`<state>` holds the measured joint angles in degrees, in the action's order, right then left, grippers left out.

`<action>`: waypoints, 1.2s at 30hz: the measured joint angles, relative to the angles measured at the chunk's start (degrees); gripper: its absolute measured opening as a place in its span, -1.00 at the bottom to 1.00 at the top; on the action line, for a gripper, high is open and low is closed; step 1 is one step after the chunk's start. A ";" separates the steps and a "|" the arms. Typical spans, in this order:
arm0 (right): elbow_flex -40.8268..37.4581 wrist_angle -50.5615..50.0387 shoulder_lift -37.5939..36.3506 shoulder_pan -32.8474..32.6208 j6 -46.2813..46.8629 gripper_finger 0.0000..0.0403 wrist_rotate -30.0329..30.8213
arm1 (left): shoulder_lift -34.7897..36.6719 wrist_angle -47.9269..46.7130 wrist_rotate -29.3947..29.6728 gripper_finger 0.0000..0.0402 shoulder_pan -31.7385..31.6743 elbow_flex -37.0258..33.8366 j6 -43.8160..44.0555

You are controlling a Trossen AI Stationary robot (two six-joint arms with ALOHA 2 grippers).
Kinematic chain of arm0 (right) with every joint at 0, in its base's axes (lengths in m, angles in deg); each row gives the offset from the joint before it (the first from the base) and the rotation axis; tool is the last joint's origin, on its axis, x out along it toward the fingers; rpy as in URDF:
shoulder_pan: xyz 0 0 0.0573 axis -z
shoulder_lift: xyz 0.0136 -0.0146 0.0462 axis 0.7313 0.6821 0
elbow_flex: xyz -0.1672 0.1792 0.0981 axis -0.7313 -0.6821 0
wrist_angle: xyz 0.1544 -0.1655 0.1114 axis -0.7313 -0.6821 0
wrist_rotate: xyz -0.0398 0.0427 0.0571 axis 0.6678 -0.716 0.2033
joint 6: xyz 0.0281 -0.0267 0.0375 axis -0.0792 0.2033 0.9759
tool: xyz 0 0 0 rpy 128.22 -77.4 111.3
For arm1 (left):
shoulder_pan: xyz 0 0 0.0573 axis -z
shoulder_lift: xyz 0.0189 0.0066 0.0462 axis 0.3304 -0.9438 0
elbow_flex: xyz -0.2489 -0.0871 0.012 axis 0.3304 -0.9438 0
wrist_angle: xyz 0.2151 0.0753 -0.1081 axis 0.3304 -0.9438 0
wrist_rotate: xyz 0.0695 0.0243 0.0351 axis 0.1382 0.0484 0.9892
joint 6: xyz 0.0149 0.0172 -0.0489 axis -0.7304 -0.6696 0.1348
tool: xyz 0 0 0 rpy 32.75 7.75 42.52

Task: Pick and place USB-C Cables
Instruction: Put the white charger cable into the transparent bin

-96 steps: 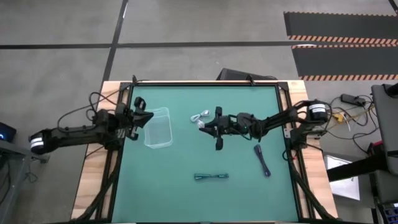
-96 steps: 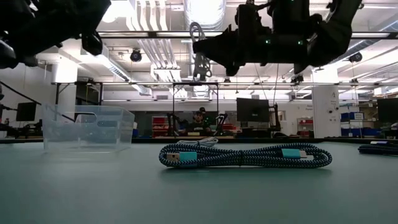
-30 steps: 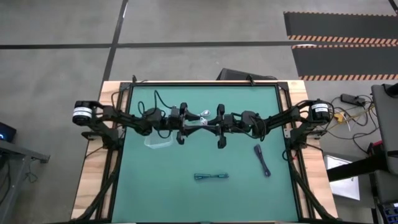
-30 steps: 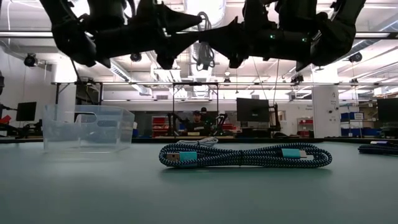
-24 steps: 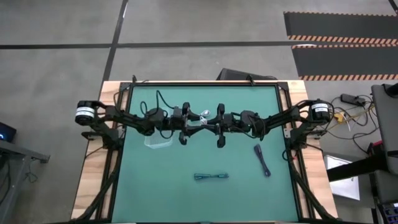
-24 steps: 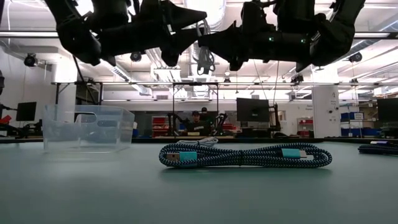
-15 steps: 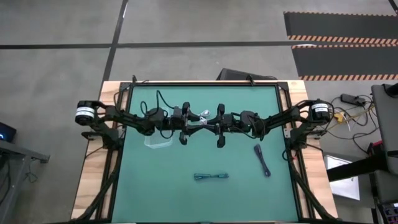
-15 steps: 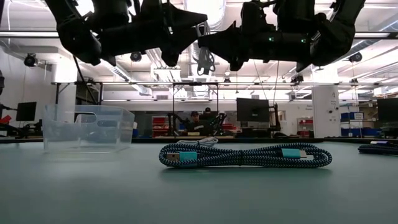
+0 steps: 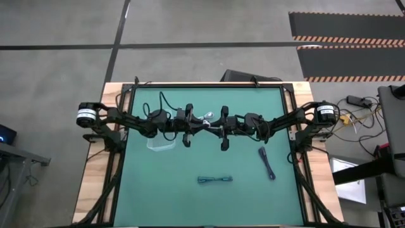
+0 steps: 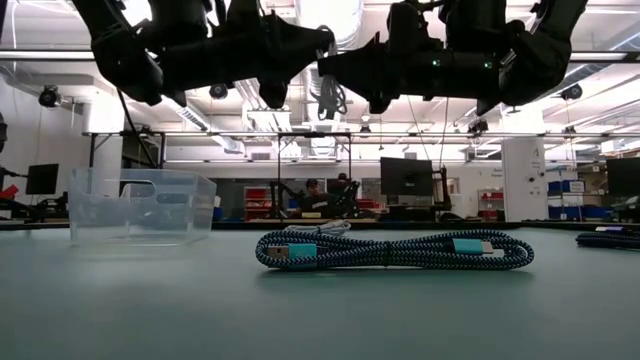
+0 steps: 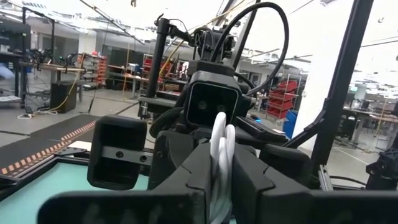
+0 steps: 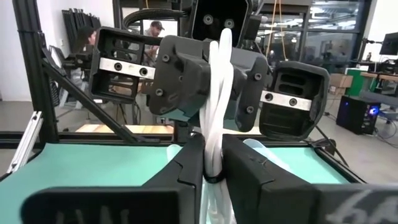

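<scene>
Above green table [image 9: 253, 190], both claws pinch white cable [image 12: 219, 99].

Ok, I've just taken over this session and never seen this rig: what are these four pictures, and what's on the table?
They show two dark robot arms at a green table. One picture looks straight down, one looks level across the tabletop, and two come from cameras on each arm's wrist. The left hand and the right hand meet in mid-air above the table, both closed on the same white coiled cable, as if passing it over. A clear plastic bin stands on the left side. On the table lie a black-and-teal braided cable bundle, a dark straight cable bundle to the right, and a white cable farther back.
</scene>
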<state>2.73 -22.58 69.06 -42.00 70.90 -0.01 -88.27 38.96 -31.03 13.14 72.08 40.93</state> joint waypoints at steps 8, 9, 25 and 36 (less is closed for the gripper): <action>0.00 -0.21 -0.02 0.11 2.30 -0.32 0.43 | 0.03 -0.02 -0.24 -0.93 0.04 0.00 0.24; 0.00 -0.30 -0.02 0.11 2.47 -0.28 0.43 | 0.04 0.00 -0.26 -0.93 0.07 0.00 0.29; 0.00 -16.03 -8.99 0.76 2.25 -0.12 0.39 | 11.56 -28.11 9.49 -0.94 0.11 0.20 6.08; 0.00 -37.44 -21.74 1.05 -0.99 -0.13 2.02 | 25.42 -73.22 23.55 -0.94 0.08 7.24 18.31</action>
<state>2.73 -60.01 47.32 -40.95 69.91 2.01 -62.85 -34.26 -7.48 13.22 79.32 59.24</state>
